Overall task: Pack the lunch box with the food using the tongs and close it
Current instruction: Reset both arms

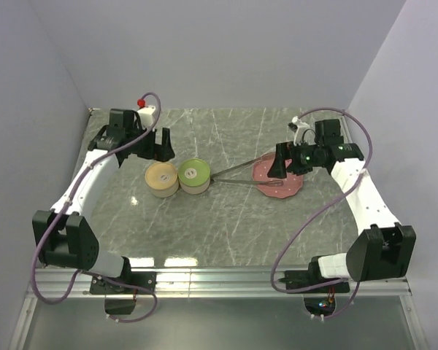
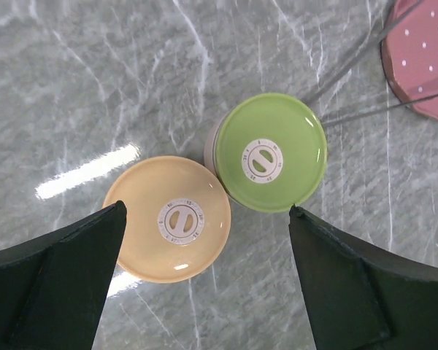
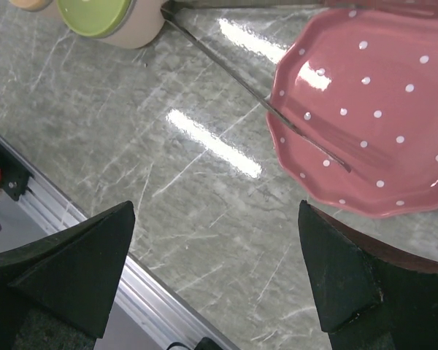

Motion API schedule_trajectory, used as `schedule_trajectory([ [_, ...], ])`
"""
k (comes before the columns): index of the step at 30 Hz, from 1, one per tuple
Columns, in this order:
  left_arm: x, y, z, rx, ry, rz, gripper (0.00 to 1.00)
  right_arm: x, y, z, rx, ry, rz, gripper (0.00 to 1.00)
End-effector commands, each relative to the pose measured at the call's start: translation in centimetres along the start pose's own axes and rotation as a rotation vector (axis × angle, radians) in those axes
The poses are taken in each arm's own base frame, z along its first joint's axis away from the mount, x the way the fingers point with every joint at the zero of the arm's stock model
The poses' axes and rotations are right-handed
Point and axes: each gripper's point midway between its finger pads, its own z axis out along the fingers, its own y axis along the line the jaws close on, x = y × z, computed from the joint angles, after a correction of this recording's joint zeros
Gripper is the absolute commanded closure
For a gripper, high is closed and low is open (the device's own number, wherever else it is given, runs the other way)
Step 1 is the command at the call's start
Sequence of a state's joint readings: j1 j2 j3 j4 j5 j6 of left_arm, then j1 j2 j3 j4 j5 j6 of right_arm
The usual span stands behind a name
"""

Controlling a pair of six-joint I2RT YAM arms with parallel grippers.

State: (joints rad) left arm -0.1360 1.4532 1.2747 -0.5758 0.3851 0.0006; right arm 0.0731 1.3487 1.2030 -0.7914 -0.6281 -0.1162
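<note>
Open left gripper (image 2: 206, 210) hovers over beige-lidded round container (image 2: 171, 219) and green-lidded container (image 2: 270, 152). Open right gripper (image 3: 215, 208) hovers above slim silver metal tongs (image 3: 306, 134) resting across pink dotted plate (image 3: 379, 95), probably to grasp them.

Links (image 1: 95, 175): my white shells run between black joint blocks.
Cables (image 1: 328, 111): mine are purple-grey, one per arm.
Fingers (image 2: 51, 284): my matte dark wedges narrow to blunt tips.
Left wrist (image 1: 144, 113): I carry a white box with a red knob.
</note>
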Motion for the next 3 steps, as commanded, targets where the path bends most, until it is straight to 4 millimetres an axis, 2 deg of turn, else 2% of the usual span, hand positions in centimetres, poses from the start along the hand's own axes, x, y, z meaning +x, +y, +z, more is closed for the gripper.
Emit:
schedule_trajectory([
  [1, -2.95, -0.16, -1.67, -0.056, -0.121, 0.026, 0.01, -1.65, 0.35, -1.12, 0.016, -0.086, -0.05, 0.0],
  [3, -3.35, -0.19, -1.89, -0.068, -0.135, 0.036, 0.0, -1.92, 0.55, -1.32, 0.011, -0.093, -0.055, 0.0],
])
